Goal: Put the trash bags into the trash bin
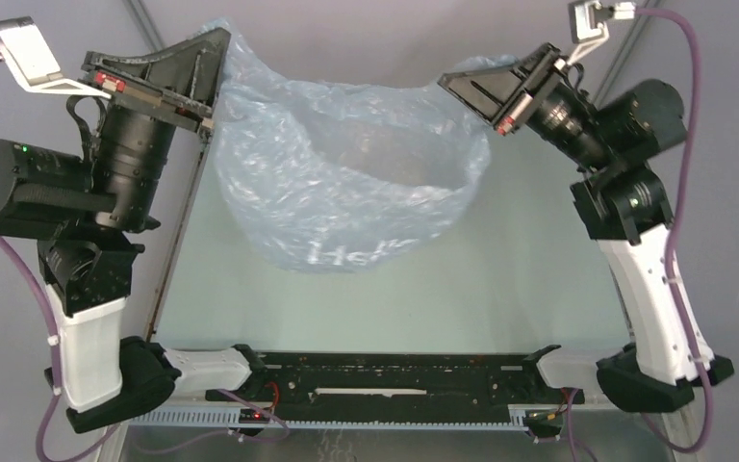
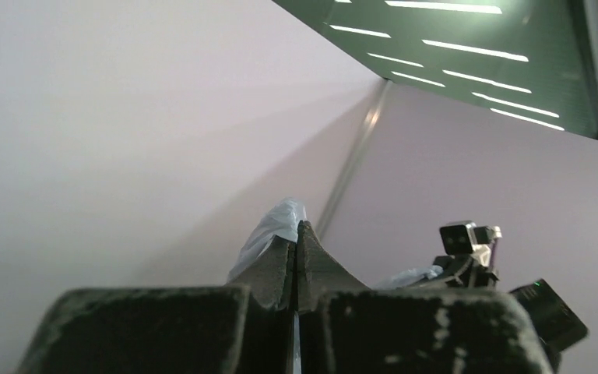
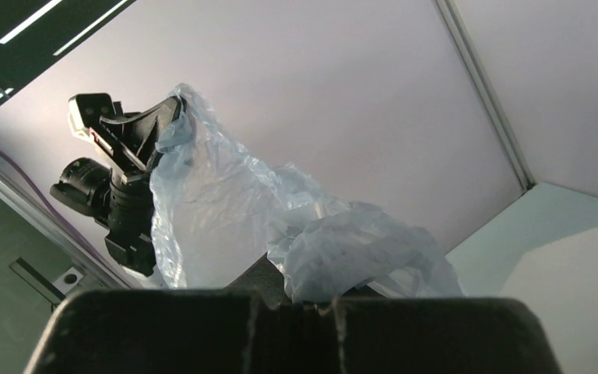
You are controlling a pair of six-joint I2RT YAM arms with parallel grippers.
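The pale-blue translucent trash bag (image 1: 346, 192) hangs stretched between both grippers above the table, its mouth held wide. My left gripper (image 1: 219, 40) is shut on the bag's upper left edge. The film sticks out past its closed fingertips in the left wrist view (image 2: 296, 230). My right gripper (image 1: 450, 83) is shut on the upper right edge. Bunched film (image 3: 358, 249) covers its fingers in the right wrist view (image 3: 311, 290). A pale blurred shape shows through the film, and I cannot tell whether it is the trash bin.
The bag's bottom sags towards the pale green table (image 1: 394, 298). A black rail (image 1: 394, 390) runs along the near edge between the arm bases. A metal frame strip (image 1: 178, 241) runs down the left side. Plain walls stand behind.
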